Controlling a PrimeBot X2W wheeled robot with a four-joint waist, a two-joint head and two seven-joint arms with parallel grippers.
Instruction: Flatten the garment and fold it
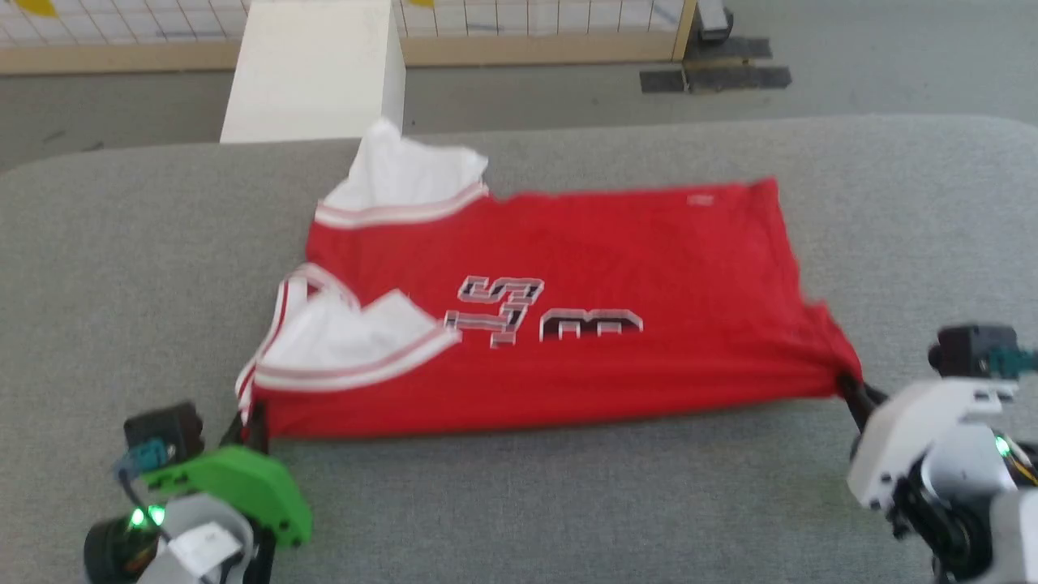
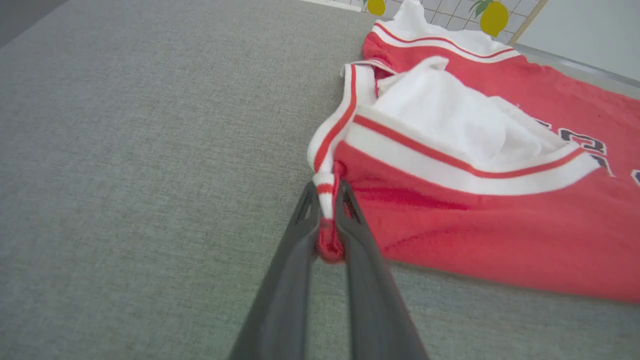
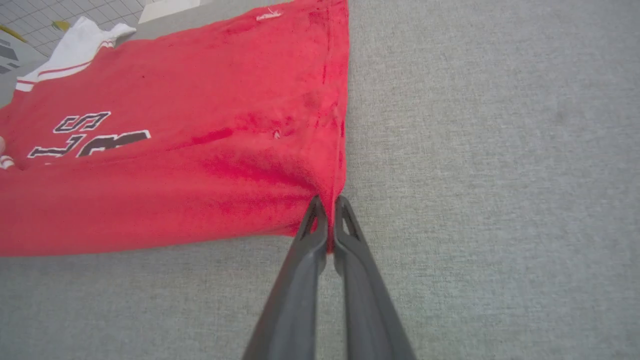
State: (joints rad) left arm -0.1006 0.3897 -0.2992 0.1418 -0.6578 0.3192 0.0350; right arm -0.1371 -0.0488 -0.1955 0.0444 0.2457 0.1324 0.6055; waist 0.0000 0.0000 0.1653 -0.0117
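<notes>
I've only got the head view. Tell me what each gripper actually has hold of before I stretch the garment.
Observer: In the left wrist view, the left gripper is shut on the garment at its striped trim, with red cloth bunched between the jaws.
Operator: Now the right one.
Observer: In the right wrist view, the right gripper is shut on the red hem corner, the cloth pinched thin between its fingers.
Operator: Report the cloth around that corner.
Observer: Creases fan out from the pinch into the red body, and the hem edge runs straight away from the fingertips.
</notes>
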